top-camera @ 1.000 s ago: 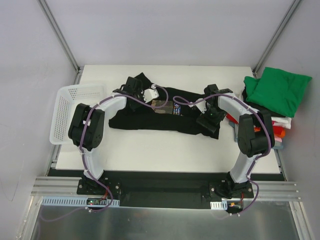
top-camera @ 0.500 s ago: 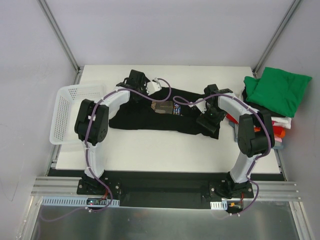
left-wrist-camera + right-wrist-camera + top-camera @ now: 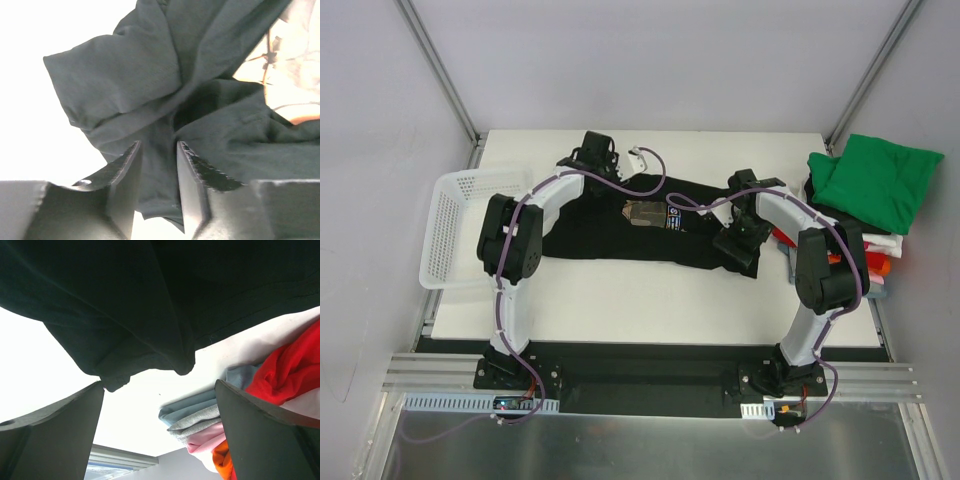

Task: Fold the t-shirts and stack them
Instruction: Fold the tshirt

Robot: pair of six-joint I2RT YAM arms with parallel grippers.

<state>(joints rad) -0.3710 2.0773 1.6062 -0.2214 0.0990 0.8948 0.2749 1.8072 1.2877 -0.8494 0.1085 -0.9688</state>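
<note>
Left gripper (image 3: 156, 150) is letting go of a fold of the black t-shirt (image 3: 610, 225) lying across the desk's middle toward its far edge, while the right gripper (image 3: 738, 243) hangs wide apart over the shirt's right end.

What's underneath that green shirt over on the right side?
The green shirt tops a pile of folded shirts; black, white, red and orange edges peek out beneath. The green one covers the rest, so the count is hidden.
</note>
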